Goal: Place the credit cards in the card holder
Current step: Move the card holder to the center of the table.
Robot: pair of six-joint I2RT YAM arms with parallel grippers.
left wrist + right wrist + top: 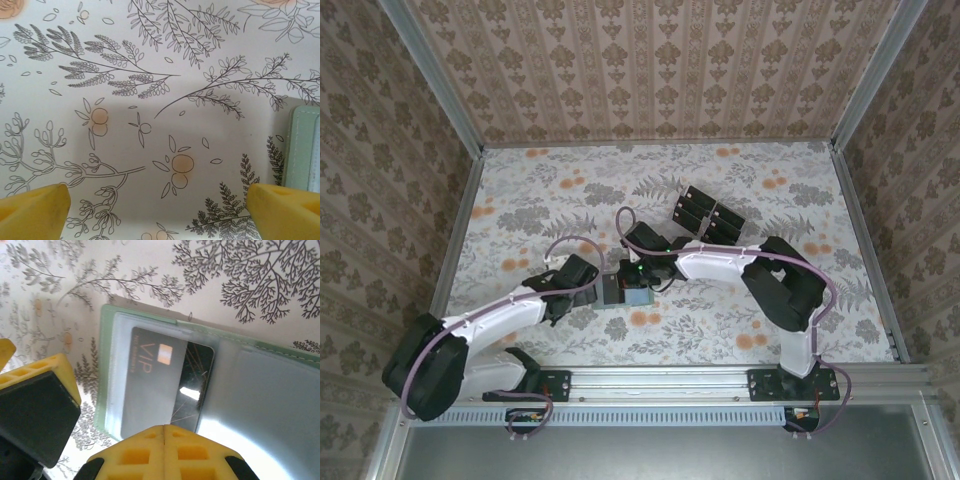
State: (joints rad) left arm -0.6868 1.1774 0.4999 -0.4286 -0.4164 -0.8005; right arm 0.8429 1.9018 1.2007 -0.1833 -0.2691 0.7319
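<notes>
The sage-green card holder lies open on the table, its clear pockets facing up. A black credit card marked VIP sits partly inside the left clear pocket, one end still sticking out. My right gripper is shut, with its tips at the card's near edge and the card between them. In the top view it hovers over the card holder. My left gripper stands wide open over bare table, the card holder's edge just to its right. More black credit cards stand at the back.
The spare cards stand in a clear slotted tray behind the right arm. A yellow finger with a black pad, from the left gripper, sits close to the holder's left edge. Patterned walls enclose the floral table.
</notes>
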